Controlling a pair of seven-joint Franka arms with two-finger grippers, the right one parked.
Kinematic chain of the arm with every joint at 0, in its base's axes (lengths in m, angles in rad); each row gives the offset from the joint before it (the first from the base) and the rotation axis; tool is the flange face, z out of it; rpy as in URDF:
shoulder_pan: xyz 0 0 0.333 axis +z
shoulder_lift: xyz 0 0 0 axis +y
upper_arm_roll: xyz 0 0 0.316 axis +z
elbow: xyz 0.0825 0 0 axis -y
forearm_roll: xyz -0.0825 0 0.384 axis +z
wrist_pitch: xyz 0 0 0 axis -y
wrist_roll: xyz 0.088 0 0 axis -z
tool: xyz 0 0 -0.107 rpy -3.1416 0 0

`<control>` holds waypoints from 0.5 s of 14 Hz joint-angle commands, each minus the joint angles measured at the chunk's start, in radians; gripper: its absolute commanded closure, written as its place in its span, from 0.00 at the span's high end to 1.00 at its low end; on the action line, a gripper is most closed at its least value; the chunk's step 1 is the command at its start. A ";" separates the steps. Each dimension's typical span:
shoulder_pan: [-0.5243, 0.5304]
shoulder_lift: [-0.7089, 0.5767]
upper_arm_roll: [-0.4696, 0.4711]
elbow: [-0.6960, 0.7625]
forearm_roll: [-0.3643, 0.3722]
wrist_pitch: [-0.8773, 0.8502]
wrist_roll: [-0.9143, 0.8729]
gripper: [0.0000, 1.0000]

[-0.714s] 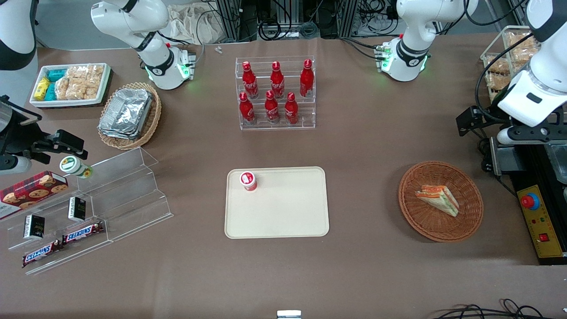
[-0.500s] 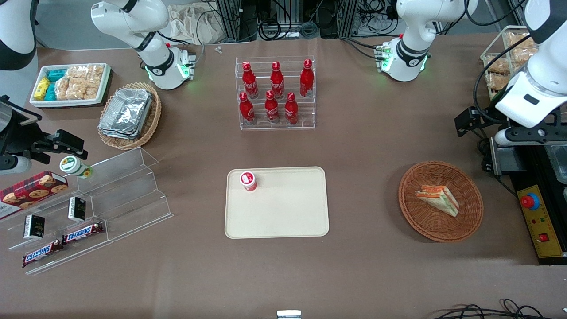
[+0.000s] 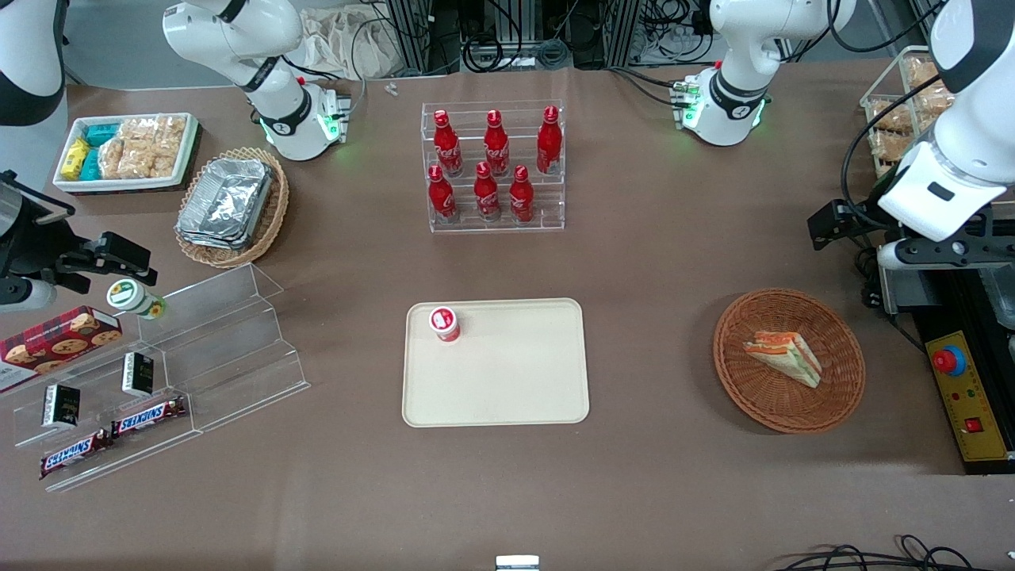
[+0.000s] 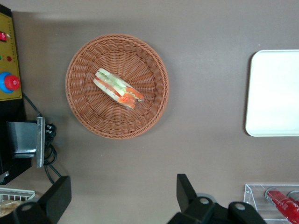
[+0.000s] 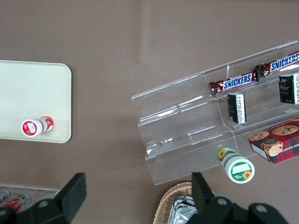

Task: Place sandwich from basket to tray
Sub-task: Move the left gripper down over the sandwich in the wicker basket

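Here, sandwich (image 3: 783,356) (image 4: 118,88) lying flat near the middle of the reddish-brown wicker basket (image 3: 789,305) (image 4: 150,56), striped cut edge of orange, red and green visible. Nothing touching it. Basket resting on the brown table (image 3: 650,262), toward the working arm's end, well apart from the cream tray (image 3: 515,388) (image 4: 273,93).

Left gripper (image 3: 924,254) (image 4: 122,196) held above the table beside the basket, farther from the front camera than the basket's rim and not over the sandwich. Fingers (image 4: 186,190) spread wide apart in the wrist view (dark pads, nothing between them), with bare tabletop showing in the gap.

On the tray, one small red bottle with a white cap (image 3: 445,323) (image 5: 35,126), upright near the corner farthest from the front camera on the parked arm's side; rest of the tray surface bare.

Farther from the camera than the tray, a clear tiered rack of six red cola bottles (image 3: 493,166). Toward the parked arm's end: a tan wicker basket of foil trays (image 3: 230,205), a white tray of snack packets (image 3: 127,151), and a clear stepped display with Snickers bars (image 3: 111,432) (image 5: 236,82).
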State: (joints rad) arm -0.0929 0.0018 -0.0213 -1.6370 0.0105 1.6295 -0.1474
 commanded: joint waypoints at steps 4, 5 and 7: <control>0.009 0.052 0.060 0.002 -0.004 0.001 -0.329 1.00; 0.009 0.075 0.072 0.006 -0.007 0.003 -0.351 1.00; 0.010 0.107 0.083 0.003 -0.020 0.004 -0.409 1.00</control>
State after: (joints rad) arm -0.0850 0.0757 0.0531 -1.6431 0.0082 1.6300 -0.4904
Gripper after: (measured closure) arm 0.000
